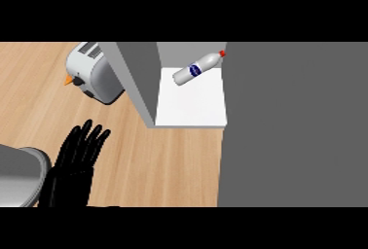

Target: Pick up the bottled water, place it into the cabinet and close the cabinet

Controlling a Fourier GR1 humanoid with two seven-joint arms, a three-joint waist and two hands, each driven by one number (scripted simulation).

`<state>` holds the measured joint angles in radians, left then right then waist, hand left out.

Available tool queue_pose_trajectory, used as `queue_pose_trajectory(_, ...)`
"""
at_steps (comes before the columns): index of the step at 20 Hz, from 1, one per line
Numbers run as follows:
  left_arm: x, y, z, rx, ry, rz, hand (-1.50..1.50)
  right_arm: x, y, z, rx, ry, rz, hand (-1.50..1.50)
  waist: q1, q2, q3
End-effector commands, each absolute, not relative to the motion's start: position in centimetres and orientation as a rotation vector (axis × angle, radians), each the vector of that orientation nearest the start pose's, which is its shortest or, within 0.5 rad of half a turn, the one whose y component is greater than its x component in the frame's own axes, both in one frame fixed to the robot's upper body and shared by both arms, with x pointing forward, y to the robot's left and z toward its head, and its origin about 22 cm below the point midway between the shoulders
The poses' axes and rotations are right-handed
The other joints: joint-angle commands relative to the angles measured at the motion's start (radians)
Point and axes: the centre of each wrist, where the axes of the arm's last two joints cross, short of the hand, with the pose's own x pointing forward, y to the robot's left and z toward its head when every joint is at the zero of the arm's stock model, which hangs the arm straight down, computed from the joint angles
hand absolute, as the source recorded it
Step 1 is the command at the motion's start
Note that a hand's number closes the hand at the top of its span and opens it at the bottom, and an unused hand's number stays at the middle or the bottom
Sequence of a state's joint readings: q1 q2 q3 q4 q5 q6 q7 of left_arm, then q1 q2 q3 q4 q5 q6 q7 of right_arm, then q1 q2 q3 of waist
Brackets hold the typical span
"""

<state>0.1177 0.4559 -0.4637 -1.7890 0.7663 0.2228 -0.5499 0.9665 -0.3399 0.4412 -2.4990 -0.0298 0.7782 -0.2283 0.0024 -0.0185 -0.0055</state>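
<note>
Head view: bottled water (198,68) lay tilted on its side on the white shelf (193,108) inside the cabinet (137,80), cap toward the grey door (295,126). The door looked open, so placing seemed done and closing left. Left hand (75,158) rested low left over the counter (173,165), fingers straight, holding nothing. Right hand was out of sight.

The toaster (93,73) is cut off at the top and partly hidden behind the cabinet wall (140,82), the label on the bottle (197,68) is too small to read, and the grey door (295,126) covers the right side of the table (173,165).
</note>
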Motion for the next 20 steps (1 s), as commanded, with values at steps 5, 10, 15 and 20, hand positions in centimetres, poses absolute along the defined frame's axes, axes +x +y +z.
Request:
queue_pose_trajectory(5,16.7,26.5,3.3,-0.411,-1.856,0.264,-1.5,3.5,-20.5,16.5,0.803,-1.66,0.979,1.5,0.029,-0.007,-0.007)
queue_pose_trajectory(10,15.7,27.9,4.0,-0.427,-1.861,0.252,-1.5,3.1,-19.2,16.0,0.892,-1.652,0.817,1.5,0.046,0.007,-0.008)
queue_pose_trajectory(15,14.8,29.2,3.3,-0.441,-1.839,0.252,-1.5,3.2,-17.5,14.5,1.028,-1.666,0.637,1.5,0.083,0.019,-0.01)
queue_pose_trajectory(20,15.3,30.2,4.9,-0.482,-1.86,0.196,-1.5,3.9,-17.2,13.7,1.016,-1.643,0.695,1.5,0.131,0.031,-0.009)
